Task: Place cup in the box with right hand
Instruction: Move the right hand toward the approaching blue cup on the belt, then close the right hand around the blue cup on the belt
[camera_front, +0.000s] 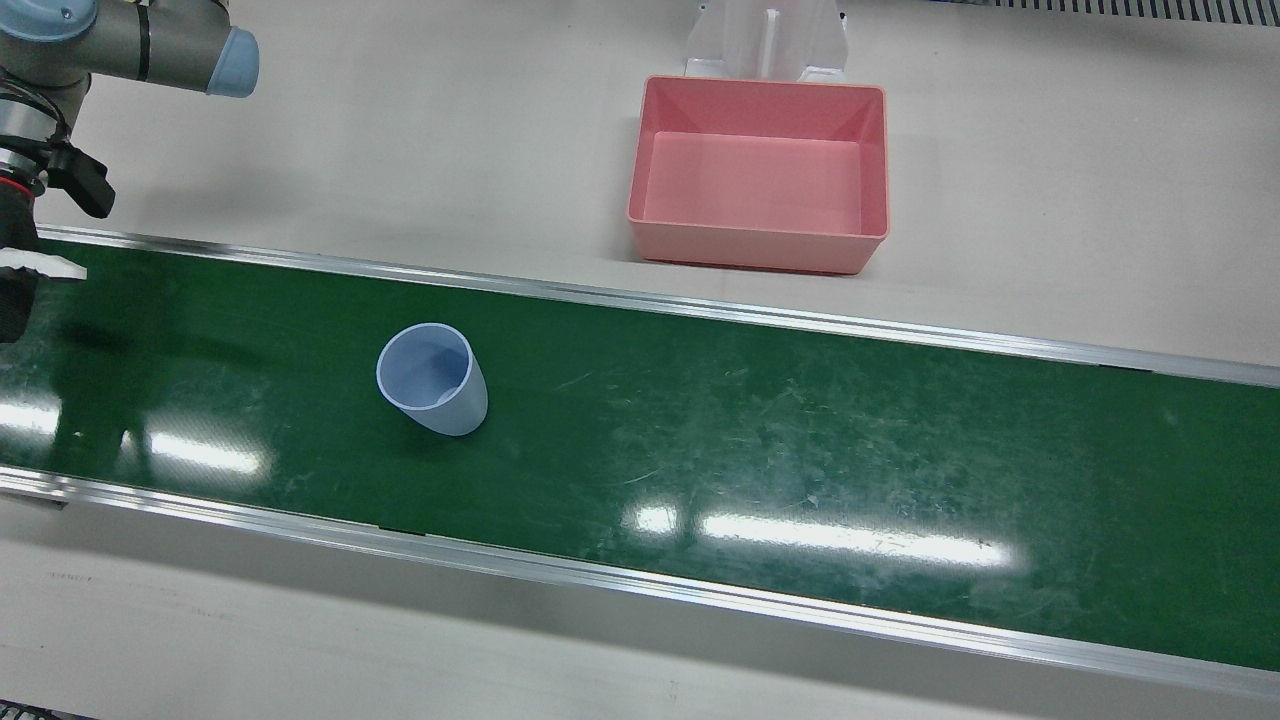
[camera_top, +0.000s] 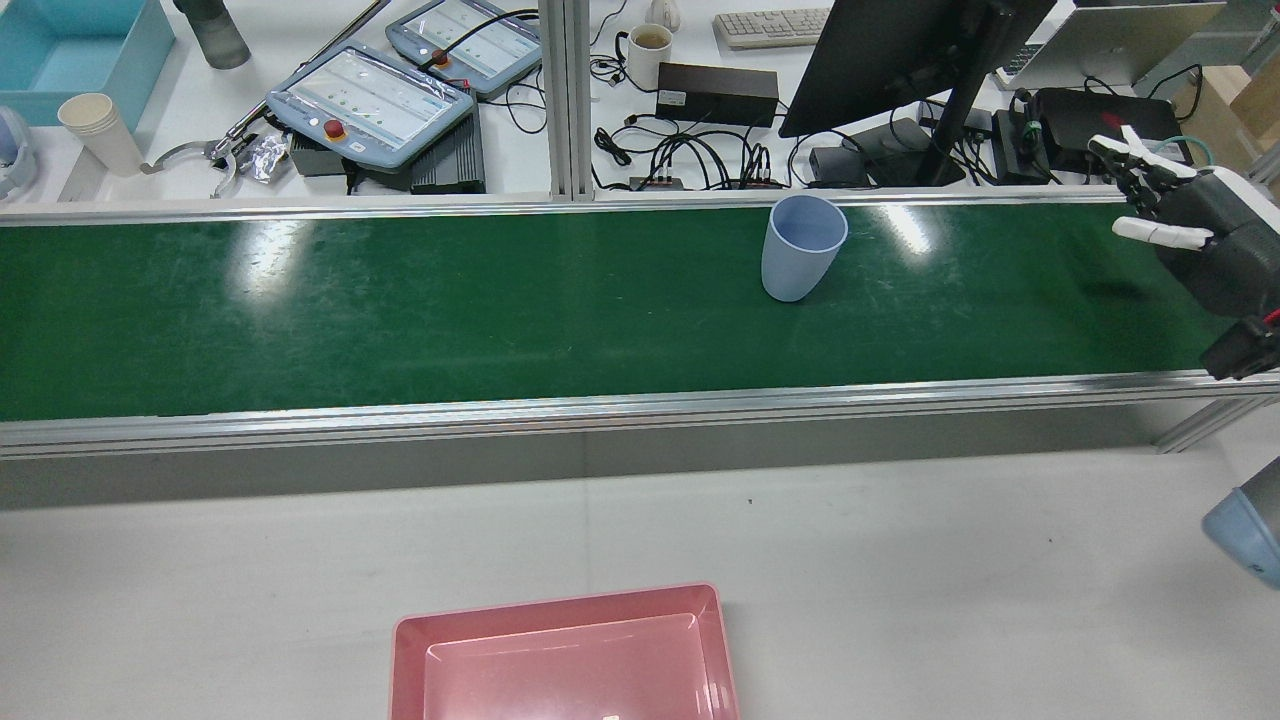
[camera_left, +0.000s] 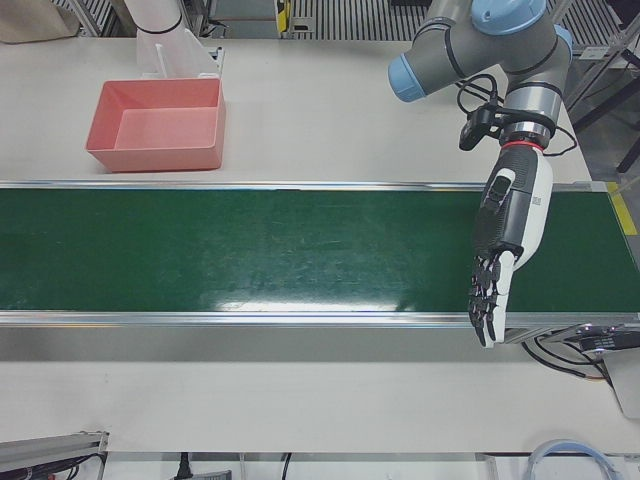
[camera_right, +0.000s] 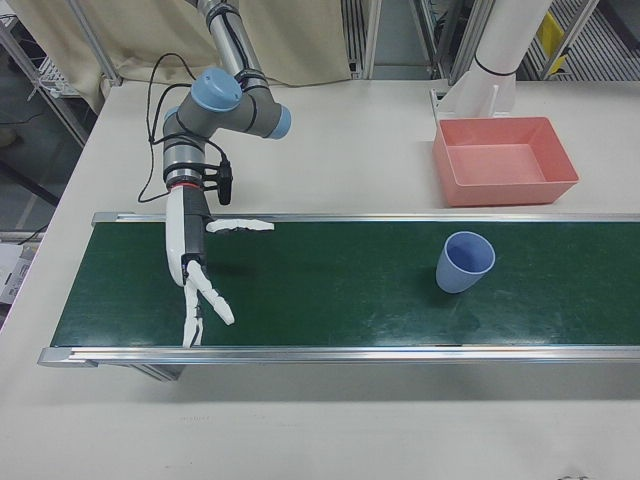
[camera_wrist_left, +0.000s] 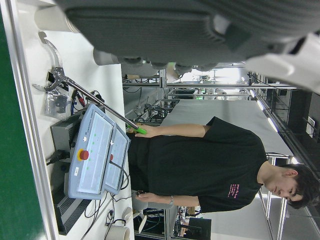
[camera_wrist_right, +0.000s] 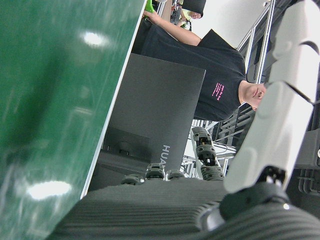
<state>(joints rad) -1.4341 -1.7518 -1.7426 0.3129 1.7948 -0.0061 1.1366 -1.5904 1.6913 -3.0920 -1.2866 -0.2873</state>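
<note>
A pale blue cup stands upright on the green conveyor belt; it also shows in the rear view and the right-front view. The pink box sits empty on the table beyond the belt, and shows in the rear view and the right-front view. My right hand is open with fingers spread, above the belt's end, far from the cup; it shows in the rear view. My left hand is open and empty over the belt's other end.
Beyond the belt in the rear view lie teach pendants, a monitor, cables, a white mug and a paper cup stack. A white arm pedestal stands right behind the pink box. Aluminium rails edge the belt.
</note>
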